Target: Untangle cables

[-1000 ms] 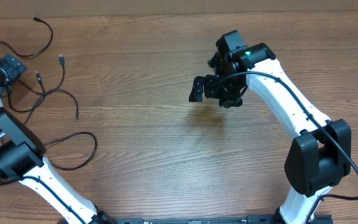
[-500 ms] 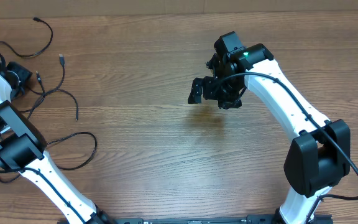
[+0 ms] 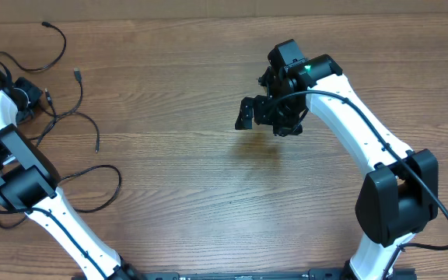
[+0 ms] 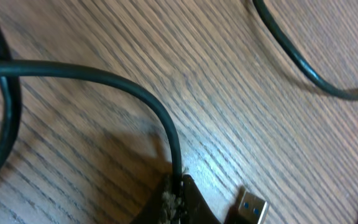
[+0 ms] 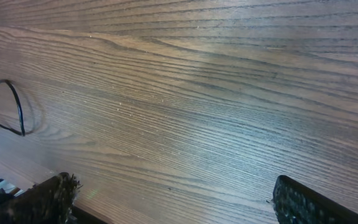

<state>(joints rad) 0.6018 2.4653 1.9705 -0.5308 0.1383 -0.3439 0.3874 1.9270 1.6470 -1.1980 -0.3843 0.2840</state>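
Observation:
Several thin black cables (image 3: 80,114) lie spread over the wooden table at the far left, one reaching up to a plug (image 3: 45,25) near the back edge. My left gripper (image 3: 26,95) sits low among them. In the left wrist view it (image 4: 178,190) is shut on one black cable (image 4: 160,115), which curves up and away from the fingertips. A silvery plug with a blue insert (image 4: 252,208) lies just right of the fingertips. My right gripper (image 3: 274,109) hovers over bare wood mid-table. It (image 5: 179,205) is open, with nothing between its fingers (image 5: 51,199).
A loose cable loop (image 3: 120,180) lies beside the left arm's forearm (image 3: 22,183). Another strand (image 4: 303,68) crosses the upper right of the left wrist view. A far cable loop (image 5: 14,109) shows at the left edge of the right wrist view.
My left gripper has shifted slightly right among the cables and shut on one of them. The right arm has barely moved.

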